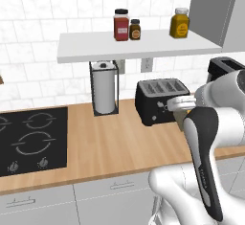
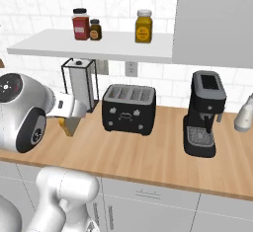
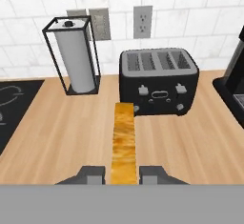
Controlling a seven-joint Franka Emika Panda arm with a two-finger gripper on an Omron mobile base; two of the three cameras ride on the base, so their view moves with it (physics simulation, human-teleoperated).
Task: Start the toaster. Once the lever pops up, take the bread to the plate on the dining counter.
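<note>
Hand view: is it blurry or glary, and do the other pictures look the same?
Hand view: sharp, even light, no glare; the edge-on tan bread slice and black boxy toaster are crisp. Left base view: the white paper towel roll shows soft shading. Right base view: equally flat, evenly lit.

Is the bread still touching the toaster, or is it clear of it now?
Apart. In the hand view the bread sits edge-on between the gripper fingertips, out of the slots; the right base view shows bare worktop between it and the toaster.
</note>
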